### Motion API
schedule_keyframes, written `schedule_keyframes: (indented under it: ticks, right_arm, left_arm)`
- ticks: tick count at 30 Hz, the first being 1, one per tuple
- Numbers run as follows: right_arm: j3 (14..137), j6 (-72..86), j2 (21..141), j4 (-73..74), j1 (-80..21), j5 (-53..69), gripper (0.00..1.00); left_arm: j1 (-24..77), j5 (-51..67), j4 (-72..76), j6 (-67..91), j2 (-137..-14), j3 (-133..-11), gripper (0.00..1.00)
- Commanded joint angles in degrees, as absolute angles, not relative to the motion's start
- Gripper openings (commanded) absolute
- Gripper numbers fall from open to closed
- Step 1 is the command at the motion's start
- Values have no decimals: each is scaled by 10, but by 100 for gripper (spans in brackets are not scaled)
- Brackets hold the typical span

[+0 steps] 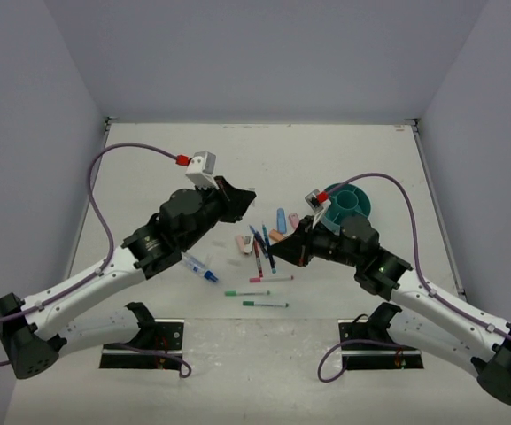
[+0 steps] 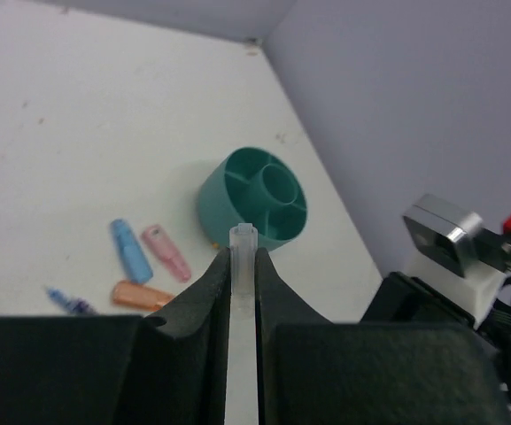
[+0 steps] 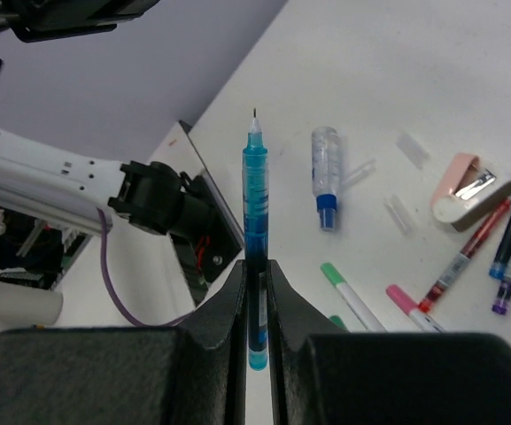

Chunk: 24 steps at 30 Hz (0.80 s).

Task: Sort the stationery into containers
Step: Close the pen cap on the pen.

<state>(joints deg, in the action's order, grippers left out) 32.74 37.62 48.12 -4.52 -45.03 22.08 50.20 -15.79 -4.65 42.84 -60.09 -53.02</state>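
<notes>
**Both tools loaded; remaining stationery loose on desk**

Left tool (image 2: pixel 243 258): the jaws are drawn narrow and clamped on a slim white translucent piece (image 2: pixel 243 237), whose tip stands just past the fingertips. What kind of item it is cannot be told. In the overhead view the left tool (image 1: pixel 240 197) is seen raised above the middle of the desk (image 1: pixel 149 177).

Right tool (image 3: pixel 255 270): the jaws are drawn narrow and clamped on a blue pen (image 3: pixel 255 190). The pen is gripped near its middle, and its fine tip points away from the wrist. In the overhead view the right tool (image 1: pixel 299 237) is seen raised, just beside the loose pens.

Teal cup (image 1: pixel 351 202): it stands in the far half of the desk, towards the right edge, with the inner dividers visible. The right arm partly covers its near side.

Loose items, all lying flat near the desk centre:
- The blue highlighter (image 1: pixel 281 218) and pink highlighter (image 1: pixel 293 219) lie side by side, and the orange highlighter (image 1: pixel 277 235) lies just nearer.
- A crossed bunch of dark pens (image 1: pixel 260 248) is noted, with a pink-and-white item (image 1: pixel 244 244) at its left.
- The clear blue-capped tube (image 1: pixel 200 266) lies left of the bunch, beside the left arm.
- A pink pen (image 1: pixel 271 279), a green pen (image 1: pixel 247 292) and a second green pen (image 1: pixel 265 305) lie towards the near edge, roughly parallel to it.
</notes>
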Motion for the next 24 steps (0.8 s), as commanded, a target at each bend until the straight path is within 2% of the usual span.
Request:
schedule_keyframes:
  ticks: [1, 4, 8, 24]
  right_arm:
    - [322, 413, 465, -166, -462, 212, 0]
    - [328, 397, 459, -156, -468, 203, 0]
    - [330, 389, 446, -155, -468, 195, 0]
    - [330, 388, 417, -142, -468, 148, 0]
  left_arm:
    - [501, -47, 194, 333, -570, -476, 0]
    - [501, 11, 242, 341, -572, -457, 0]
    - [501, 33, 261, 359, -585, -452, 0]
    - [501, 24, 306, 396, -585, -426, 0]
